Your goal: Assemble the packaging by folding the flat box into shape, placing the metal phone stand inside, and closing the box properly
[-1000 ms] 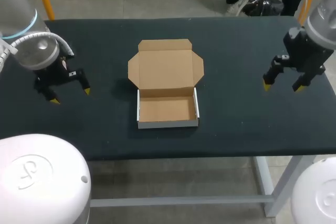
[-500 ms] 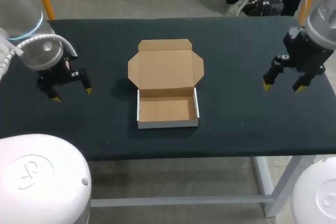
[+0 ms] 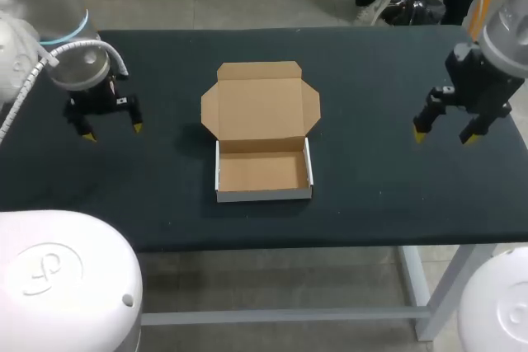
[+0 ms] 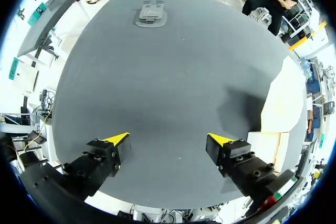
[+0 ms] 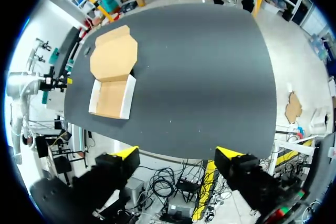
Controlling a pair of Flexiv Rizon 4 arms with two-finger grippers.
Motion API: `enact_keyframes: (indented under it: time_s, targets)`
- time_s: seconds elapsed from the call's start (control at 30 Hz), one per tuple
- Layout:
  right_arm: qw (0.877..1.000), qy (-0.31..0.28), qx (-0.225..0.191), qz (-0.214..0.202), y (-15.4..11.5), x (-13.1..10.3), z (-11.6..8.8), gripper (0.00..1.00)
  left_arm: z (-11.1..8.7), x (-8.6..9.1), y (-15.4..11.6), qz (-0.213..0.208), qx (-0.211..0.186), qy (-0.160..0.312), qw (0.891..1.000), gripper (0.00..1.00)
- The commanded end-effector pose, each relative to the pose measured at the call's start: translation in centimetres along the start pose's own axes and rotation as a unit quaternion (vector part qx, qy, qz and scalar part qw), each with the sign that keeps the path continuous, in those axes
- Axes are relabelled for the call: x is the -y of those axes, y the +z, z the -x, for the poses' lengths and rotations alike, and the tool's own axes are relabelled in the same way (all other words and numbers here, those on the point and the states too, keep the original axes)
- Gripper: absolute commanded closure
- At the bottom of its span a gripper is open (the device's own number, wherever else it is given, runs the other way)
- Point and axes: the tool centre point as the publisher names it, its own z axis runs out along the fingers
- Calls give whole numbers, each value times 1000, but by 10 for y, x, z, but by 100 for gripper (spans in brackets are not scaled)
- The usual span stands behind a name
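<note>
Metal phone stand (image 4: 151,13): both wrist views, ahead of left hand (image 4: 168,140).

Box (image 4: 281,103) cut off (left wrist view).

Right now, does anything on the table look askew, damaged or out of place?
Nothing stands out. The cardboard box sits square, lid open, tray empty; the metal phone stand lies apart, ahead of the left gripper.

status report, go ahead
Open, empty: left gripper, right gripper. Folded box lid open, nothing inside. Metal phone stand ahead of left gripper, nothing between.
</note>
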Motion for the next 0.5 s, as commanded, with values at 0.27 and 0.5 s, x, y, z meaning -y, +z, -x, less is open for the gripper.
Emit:
enact_keyframes:
  time_s: [0.27,0.5]
  targets:
    - [1000,0,1,-2,-2,0,0,0,6,54,26,36,-1,-3,999,0]
    - [1000,0,1,-2,-2,0,0,0,16,72,39,53,-3,-11,999,0]
